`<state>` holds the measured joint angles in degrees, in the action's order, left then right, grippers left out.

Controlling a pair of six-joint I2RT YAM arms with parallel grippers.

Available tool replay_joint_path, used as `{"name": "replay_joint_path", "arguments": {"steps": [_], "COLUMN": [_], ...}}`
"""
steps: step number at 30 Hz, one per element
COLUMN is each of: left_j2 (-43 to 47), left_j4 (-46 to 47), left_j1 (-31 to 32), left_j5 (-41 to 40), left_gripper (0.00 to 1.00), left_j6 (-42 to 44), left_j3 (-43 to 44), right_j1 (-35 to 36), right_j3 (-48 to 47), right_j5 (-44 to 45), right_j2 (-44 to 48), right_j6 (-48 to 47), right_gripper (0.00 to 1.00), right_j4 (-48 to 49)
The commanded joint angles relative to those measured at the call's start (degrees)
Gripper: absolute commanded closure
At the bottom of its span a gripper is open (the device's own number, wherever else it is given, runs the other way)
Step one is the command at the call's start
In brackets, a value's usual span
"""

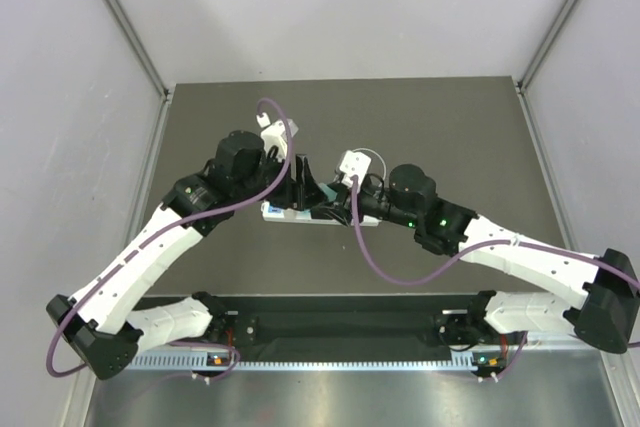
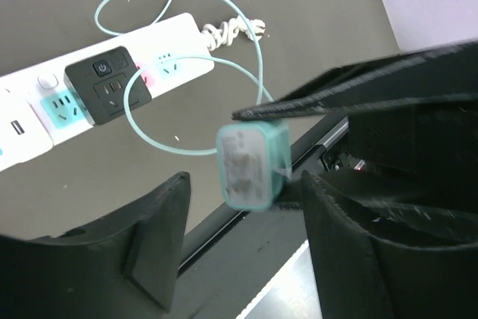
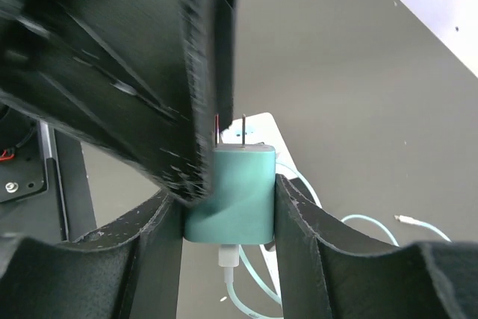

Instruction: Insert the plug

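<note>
We are pinching the teal, rounded plastic plug [image 3: 243, 177] with our right gripper [image 3: 228, 196], whose black fingers are pressing on the plug's two opposite sides. Its metal prongs are pointing away from the right wrist camera. A pale teal cable [image 2: 258, 57] is leaving the plug's back end and looping over the dark grey table [image 1: 450, 127].

Our left gripper [image 2: 245, 183] is standing with its fingers spread on either side of the same plug. One finger is just beside the plug and the other is apart from it, so it is not gripping.

We are holding the plug in the air, where the two grippers are meeting over the long white power strip [image 2: 187, 65]. The plug is not sitting in any socket. The strip is lying flat on the table with a black square adapter [image 2: 108, 84] sitting in it, next to a teal-faced socket.
</note>
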<state>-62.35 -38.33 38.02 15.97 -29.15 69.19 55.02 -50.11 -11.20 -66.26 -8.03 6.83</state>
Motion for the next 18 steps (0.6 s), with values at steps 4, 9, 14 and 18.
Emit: {"name": "replay_joint_path", "arguments": {"steps": [4,9,14,18], "left_j2": [0.38,0.56,1.18,1.26], "left_j4": [5.44,11.24,20.12,21.36], "left_j1": [-0.05,-0.75,-3.13,-3.39], "left_j5": [3.36,9.25,17.43,19.63], "left_gripper": [0.44,0.49,0.94,1.0], "left_j6": [-2.84,-7.67,-15.85,-17.08], "left_j3": [-2.56,-5.02,-8.72,-9.16], "right_j1": [2.54,2.81,2.81,2.81], "right_j3": [-2.02,0.0,2.38,2.29], "right_j5": [1.89,0.57,0.47,3.81], "right_j2": [1.48,2.8,4.29,5.08], "right_j6": [-2.25,-3.13,-3.22,-0.42], "right_gripper": [1.0,1.0,1.0,0.67], "right_j4": [5.47,7.75,9.78,9.96]}}
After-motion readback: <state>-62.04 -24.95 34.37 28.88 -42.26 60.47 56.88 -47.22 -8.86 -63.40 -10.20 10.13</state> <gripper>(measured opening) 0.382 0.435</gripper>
